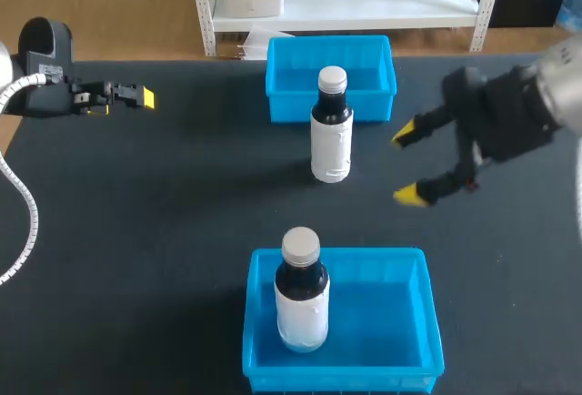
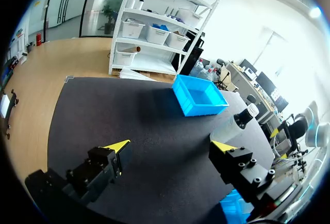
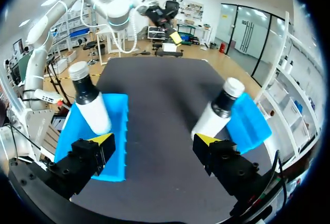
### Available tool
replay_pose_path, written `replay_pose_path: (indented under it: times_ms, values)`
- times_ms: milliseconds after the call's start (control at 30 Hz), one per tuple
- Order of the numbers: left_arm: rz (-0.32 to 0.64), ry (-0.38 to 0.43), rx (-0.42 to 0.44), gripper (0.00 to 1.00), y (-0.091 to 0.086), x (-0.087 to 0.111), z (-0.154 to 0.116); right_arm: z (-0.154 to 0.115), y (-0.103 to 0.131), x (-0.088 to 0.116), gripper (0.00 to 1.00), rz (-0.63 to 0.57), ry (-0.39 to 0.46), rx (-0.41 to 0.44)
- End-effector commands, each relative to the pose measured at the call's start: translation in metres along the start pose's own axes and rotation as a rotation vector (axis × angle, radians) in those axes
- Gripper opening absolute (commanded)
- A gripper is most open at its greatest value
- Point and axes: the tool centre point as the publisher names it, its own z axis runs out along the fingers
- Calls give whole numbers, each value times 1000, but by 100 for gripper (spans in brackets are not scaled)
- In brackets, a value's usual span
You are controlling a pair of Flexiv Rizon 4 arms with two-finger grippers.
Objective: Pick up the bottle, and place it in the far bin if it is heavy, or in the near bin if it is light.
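Observation:
A white-labelled dark bottle (image 1: pixel 331 126) with a pale cap stands upright on the black table, just in front of the far blue bin (image 1: pixel 373 95). A second like bottle (image 1: pixel 301 290) stands inside the near blue bin (image 1: pixel 391 340). My right gripper (image 1: pixel 407 166) hangs open to the right of the table bottle, apart from it; in the right wrist view this gripper (image 3: pixel 154 141) has the table bottle (image 3: pixel 219 110) ahead beside one finger and the binned bottle (image 3: pixel 90 100) beside the other. My left gripper (image 1: pixel 145 97) sits at the far left, open (image 2: pixel 170 145), holding nothing.
The black table (image 1: pixel 164 195) stretches between the two bins. The far bin (image 2: pixel 198 96) has nothing in it that I can see. The left arm's cable loops along the table's left edge.

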Motion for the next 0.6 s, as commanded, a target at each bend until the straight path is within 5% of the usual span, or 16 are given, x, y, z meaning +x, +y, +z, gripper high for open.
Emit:
replay_pose_path:
  times_ms: [33, 333, 600]
  values:
    - [0, 0, 0, 100, 0, 0, 0, 1, -45, 7, 100, 8, -22, -15]
    - [0, 0, 0, 100, 0, 0, 0, 15, -114, 6, 100, -6, -55, -31]
    - [0, 0, 0, 100, 0, 0, 0, 39, -149, -6, 100, -11, -95, -58]
